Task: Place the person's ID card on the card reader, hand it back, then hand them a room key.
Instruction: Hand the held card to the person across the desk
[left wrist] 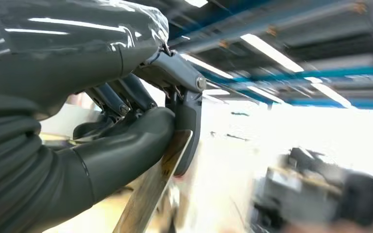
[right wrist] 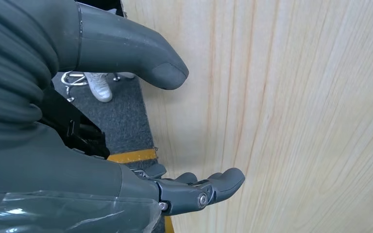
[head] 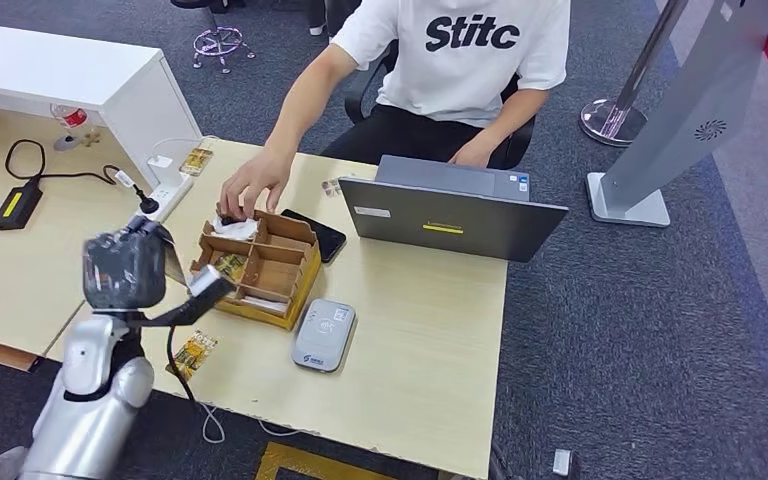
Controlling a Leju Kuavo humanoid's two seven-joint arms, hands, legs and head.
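- A card is pinched between thumb and fingers of the left hand, raised at 9 o'clock of the organizer box.
- The card reader lies at 5 o'clock of the box.
- I judge the hand-over step; next, extend toward the person's hand.
- The right hand holds nothing, fingers apart, beside the table.

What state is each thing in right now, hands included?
left hand: raised beside the box, pinching a card
card: held between thumb and fingers
right hand: holding nothing, fingers apart, next to the wooden surface
card reader: flat on the table, nothing on it
cardboard box: open-topped, cards in compartments
person's hand: reaching into the box
laptop: open, facing the person
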